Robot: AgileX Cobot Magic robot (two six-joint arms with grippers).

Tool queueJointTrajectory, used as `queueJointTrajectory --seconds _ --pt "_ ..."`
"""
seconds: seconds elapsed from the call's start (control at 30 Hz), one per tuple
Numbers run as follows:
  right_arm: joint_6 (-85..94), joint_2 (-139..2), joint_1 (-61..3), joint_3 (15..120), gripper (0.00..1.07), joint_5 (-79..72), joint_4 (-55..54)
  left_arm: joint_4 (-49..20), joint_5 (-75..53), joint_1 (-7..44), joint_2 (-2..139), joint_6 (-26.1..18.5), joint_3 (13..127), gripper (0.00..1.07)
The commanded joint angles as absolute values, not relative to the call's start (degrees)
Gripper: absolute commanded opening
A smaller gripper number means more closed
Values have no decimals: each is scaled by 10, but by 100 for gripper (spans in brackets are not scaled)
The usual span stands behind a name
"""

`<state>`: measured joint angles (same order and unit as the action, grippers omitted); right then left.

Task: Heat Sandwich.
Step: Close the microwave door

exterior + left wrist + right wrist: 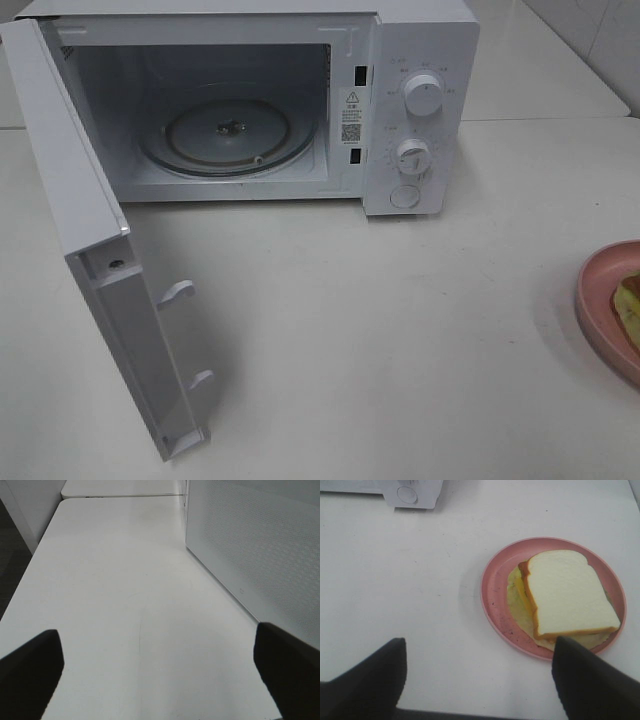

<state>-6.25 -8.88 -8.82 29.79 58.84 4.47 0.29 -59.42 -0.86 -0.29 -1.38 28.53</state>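
Resting sandwich [570, 597] on plate [492, 590], microwave [420, 60] open

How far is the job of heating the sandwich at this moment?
Done: the microwave door stands wide open, and the glass turntable inside is bare. In hand: nothing is held; the right gripper hangs open near the sandwich, which lies on the pink plate; the left gripper is open over bare table. Left: put the sandwich inside, close the door, start heating.
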Motion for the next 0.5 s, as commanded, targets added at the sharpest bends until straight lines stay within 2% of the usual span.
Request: queueJointTrajectory --seconds 0.03,0.27,0.5 --pt "-56 -64 -69 292 76 594 38 0 -590 -9 -15 -13 283 99" --pt "-56 14 -30 290 76 594 38 0 -590 -9 -15 -13 283 99" --pt "-51 17 -26 290 76 594 36 0 -590 -9 -14 -13 283 99"
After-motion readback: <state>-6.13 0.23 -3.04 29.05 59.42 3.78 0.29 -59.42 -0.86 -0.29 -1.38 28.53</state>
